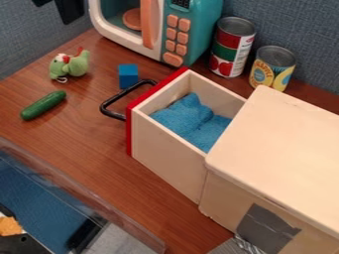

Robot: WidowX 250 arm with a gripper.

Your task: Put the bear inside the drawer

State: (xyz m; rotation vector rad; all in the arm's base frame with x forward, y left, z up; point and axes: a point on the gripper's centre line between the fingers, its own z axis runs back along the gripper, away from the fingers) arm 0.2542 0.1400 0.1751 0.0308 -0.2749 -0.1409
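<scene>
1. The hand (66,11) sits at the top edge of the camera view, toward the left, in front of the blue-grey partition (23,44). Whether it is wide, narrow or holding something cannot be told.

2. The green plush toy (77,65), presumably the bear of the task, lies on the bench (73,134) at the upper left. In the view it is below the hand and apart from it. The relation that matters first is this one: the coming reach looks like a lowering toward the toy, with little sideways travel.

3. The toy's longer way runs roughly across the view, tipped slightly up at its right end. A grip across its middle, square to that line, would probably suit it best; being soft, it should give when squeezed.

4. The drawer (167,153) stands open, well to the right of the toy and lower in the view. A folded blue cloth (184,119) lies inside, likely a soft landing.

5. Between toy and drawer come the blue block (128,76) and the black handle (110,107) on the drawer's red front (129,128). The carry would need height over all three, as a low path could knock the block or snag the handle.

6. The toy microwave (200,32) rises on the far side of that route, and the cucumber (43,105) lies below the toy. The task appears to be at its start, the grasp being the next step.
</scene>
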